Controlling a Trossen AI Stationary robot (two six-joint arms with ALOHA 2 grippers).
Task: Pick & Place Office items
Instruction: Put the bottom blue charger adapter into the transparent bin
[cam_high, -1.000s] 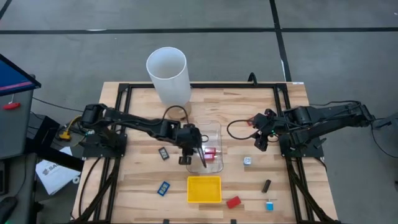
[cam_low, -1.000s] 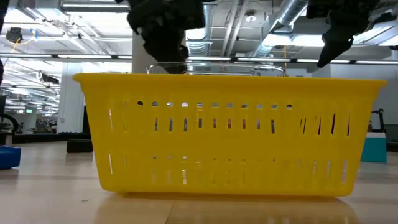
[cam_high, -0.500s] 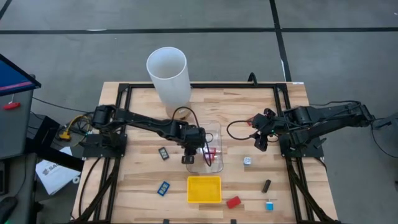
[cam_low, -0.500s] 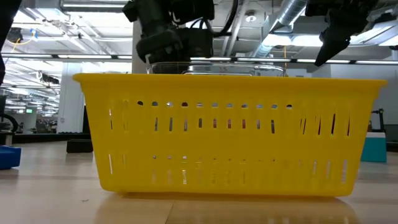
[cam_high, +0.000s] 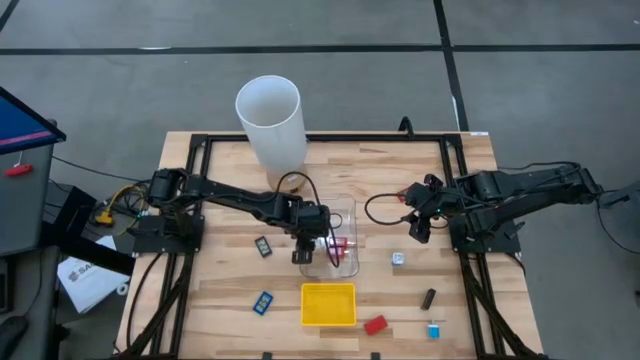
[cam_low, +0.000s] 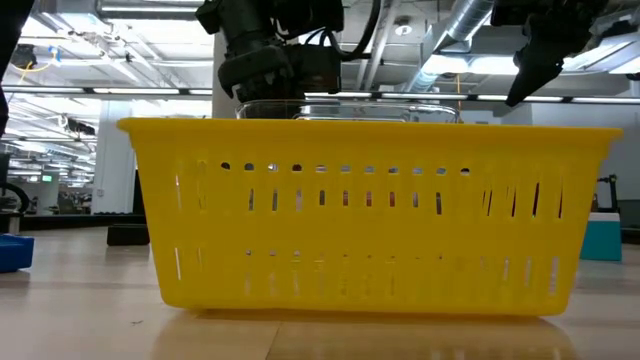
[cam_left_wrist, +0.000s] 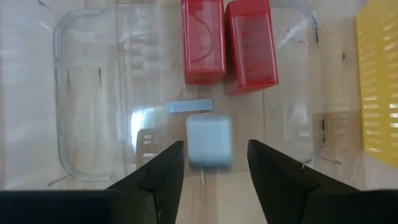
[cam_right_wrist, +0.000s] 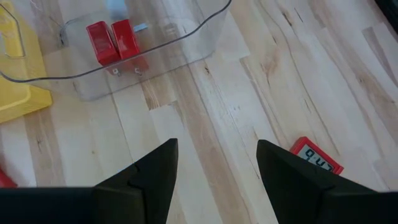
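Office items are seen spread over the wooden table (cam_high: 230, 300), and some are already gathered in the clear bin (cam_high: 347, 215) at its middle. In the left wrist view, two red blocks (cam_left_wrist: 227, 41) are seen lying side by side on the bin's floor, with a pale blue-white piece (cam_left_wrist: 209, 140) blurred just beyond the fingertips, apart from both. The left gripper (cam_high: 312, 250) is held over the bin, its fingers parted, with nothing clasped between them. The right gripper (cam_high: 418, 224) is held above bare wood to the right of the bin, jaws partly open and nothing held.

Outside the bin, a dark piece (cam_high: 263, 246) is seen just left of it and a blue piece (cam_high: 263, 301) nearer the front edge. A small white piece (cam_high: 398, 258) is found to the right of the bin, with a black piece (cam_high: 428, 297), a red block (cam_high: 376, 324) and a light blue piece (cam_high: 434, 329) toward the front right. A red item with a small display (cam_right_wrist: 316, 155) is seen on the wood in the right wrist view. The yellow tray (cam_high: 329, 304) is placed in front of the bin, and a tall white cylinder (cam_high: 270, 120) is set at the table's far edge.
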